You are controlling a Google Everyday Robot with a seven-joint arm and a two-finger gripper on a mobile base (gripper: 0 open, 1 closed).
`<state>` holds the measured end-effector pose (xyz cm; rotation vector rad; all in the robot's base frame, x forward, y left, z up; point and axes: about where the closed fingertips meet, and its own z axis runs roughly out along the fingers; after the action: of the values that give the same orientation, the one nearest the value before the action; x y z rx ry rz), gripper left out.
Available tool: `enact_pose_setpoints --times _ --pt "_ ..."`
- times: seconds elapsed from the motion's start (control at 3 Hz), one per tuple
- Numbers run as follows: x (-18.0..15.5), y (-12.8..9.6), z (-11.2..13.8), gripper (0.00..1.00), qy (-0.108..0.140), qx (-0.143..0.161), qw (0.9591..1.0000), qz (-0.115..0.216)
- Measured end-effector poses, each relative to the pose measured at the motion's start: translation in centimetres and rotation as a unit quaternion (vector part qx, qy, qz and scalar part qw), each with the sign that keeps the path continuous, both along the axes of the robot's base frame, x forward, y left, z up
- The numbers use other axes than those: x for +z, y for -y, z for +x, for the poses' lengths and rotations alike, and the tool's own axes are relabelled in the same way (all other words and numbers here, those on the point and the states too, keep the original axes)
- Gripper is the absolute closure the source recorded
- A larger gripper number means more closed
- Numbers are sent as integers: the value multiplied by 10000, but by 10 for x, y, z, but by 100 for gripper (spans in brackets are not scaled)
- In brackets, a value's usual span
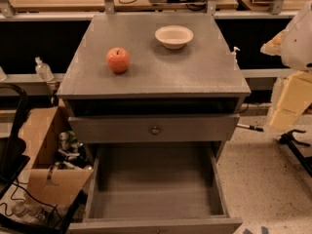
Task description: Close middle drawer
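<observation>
The grey cabinet (pixel 156 67) stands in the middle of the view. The top drawer (pixel 195 128) is out a little and has a small round knob (pixel 155 129). Below it the middle drawer (pixel 156 184) is pulled far out, its deep box empty, its front (pixel 156 224) at the bottom edge of the view. The lowest drawer is hidden beneath it. My gripper (pixel 274 45) is at the right edge, level with the cabinet top and well right of it, touching nothing.
A red apple (pixel 118 59) and a cream bowl (pixel 174 36) sit on the cabinet top. A cardboard box (pixel 46 145) with clutter and a black chair (pixel 12 150) stand at the left. Speckled floor (pixel 263 179) lies to the right.
</observation>
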<state>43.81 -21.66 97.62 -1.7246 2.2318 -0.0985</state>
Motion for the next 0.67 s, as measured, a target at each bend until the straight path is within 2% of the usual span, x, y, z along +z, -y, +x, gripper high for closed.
enact_pose_setpoints --times 0.33,0.67 --pt "0 0 0 0 0 0 10000 0" --pt "-11 3 -6 0 123 -9 9999 63"
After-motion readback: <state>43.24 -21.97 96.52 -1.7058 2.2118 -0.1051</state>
